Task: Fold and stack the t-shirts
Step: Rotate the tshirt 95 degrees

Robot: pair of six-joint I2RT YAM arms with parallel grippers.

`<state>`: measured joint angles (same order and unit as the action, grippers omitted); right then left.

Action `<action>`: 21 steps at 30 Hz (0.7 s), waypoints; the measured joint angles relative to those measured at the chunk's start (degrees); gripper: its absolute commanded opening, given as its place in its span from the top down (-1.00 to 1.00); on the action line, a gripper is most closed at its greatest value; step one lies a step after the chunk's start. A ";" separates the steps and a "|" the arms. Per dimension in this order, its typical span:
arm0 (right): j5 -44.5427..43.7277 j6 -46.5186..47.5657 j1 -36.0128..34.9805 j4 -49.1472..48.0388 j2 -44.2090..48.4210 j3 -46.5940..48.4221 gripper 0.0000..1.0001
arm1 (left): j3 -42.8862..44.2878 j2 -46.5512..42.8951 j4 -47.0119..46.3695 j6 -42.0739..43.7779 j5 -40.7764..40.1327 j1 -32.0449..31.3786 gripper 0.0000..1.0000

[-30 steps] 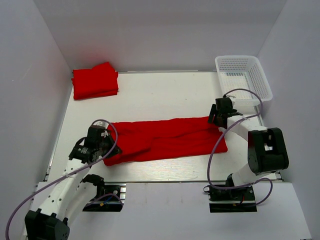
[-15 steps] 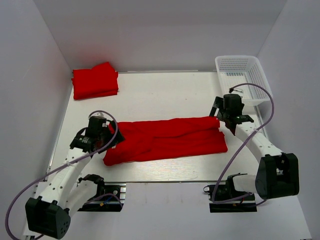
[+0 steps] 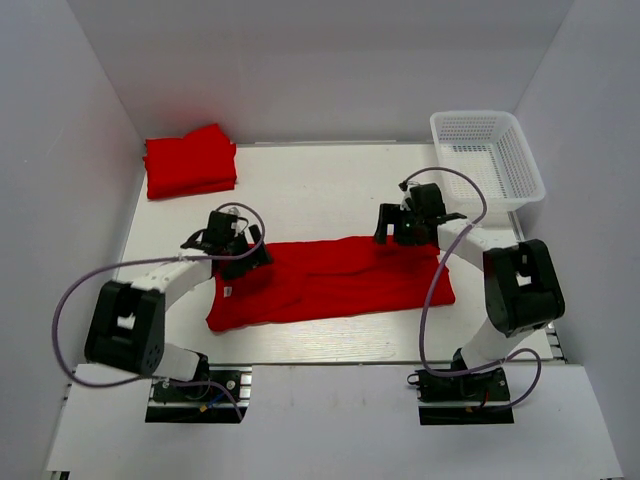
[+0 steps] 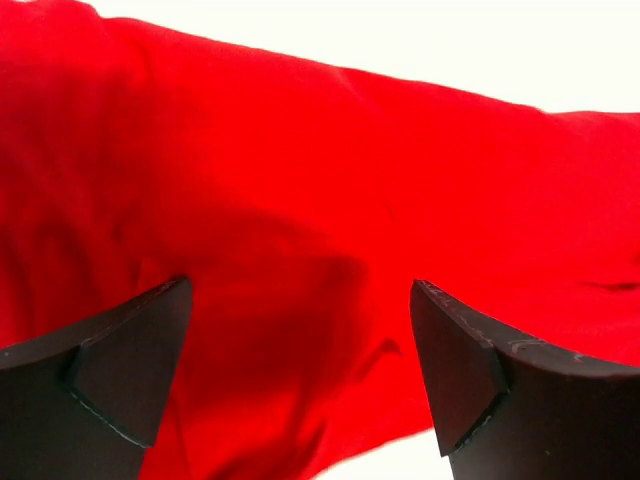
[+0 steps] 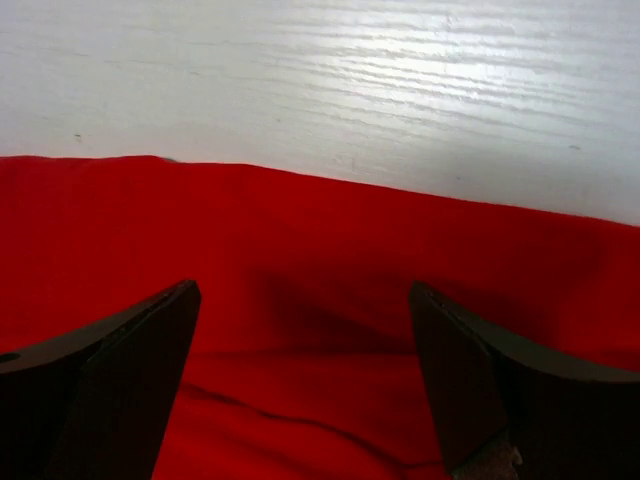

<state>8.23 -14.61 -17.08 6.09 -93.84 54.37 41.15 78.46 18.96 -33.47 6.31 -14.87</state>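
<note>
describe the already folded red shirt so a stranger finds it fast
On the white table, look to the far left corner, opposite the white plastic mesh basket. The folded red cloth t-shirt lies there as a compact squarish bundle. The other red t-shirt stretches as a long strip mid-table.

Camera setup: one high overview, two super-close wrist cams

Top cam sits above and behind the arm bases, looking down over the whole table. Wrist cams ride on the left gripper and right gripper, facing down, almost on the spread t-shirt, which all three views share.
</note>
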 measured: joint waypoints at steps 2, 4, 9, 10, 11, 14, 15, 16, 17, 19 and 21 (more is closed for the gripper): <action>-0.70 -0.57 0.02 0.85 -1.18 0.26 -0.81 | 0.57 4.98 -1.36 0.48 0.70 0.00 -1.00; -3.30 -1.81 0.09 2.54 -1.29 0.31 -0.81 | 2.71 7.30 -2.16 0.76 0.66 0.04 -1.00; -14.95 -5.95 0.94 7.50 -0.48 -0.87 -0.81 | 4.61 10.10 -3.58 1.09 -0.90 0.13 -1.00; -16.92 -6.54 1.38 8.09 0.26 -1.97 -0.81 | 5.09 10.56 -3.58 1.11 -1.05 0.15 -1.00; -18.43 -7.26 1.92 8.94 0.96 -3.04 -0.81 | 5.73 11.19 -3.56 1.09 -1.16 0.17 -1.00; -21.46 -8.83 3.56 11.28 3.23 -5.46 -0.81 | 8.76 14.19 -3.58 1.38 -1.66 0.42 -1.00; -22.12 -9.07 4.09 11.93 4.02 -6.01 -0.81 | 9.97 15.43 -3.82 1.57 -1.79 0.44 -1.00; -22.32 -9.11 4.26 12.04 4.42 -6.27 -0.81 | 11.06 16.50 -4.28 1.79 -1.90 0.44 -1.00; -22.43 -8.98 4.42 12.00 4.98 -6.80 -0.81 | 12.81 18.23 -4.07 2.21 -2.01 0.46 -1.00; -21.11 -7.72 4.70 11.78 6.49 -8.39 -0.81 | 18.21 22.73 -3.74 3.23 -2.05 0.46 -1.00; -18.21 -5.57 4.66 10.88 7.74 -10.01 -0.81 | 26.58 29.70 -3.67 4.87 -1.75 0.39 -1.00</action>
<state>-9.98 -20.18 -12.43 16.97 -86.11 44.36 67.72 108.16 15.29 -28.60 4.56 -14.48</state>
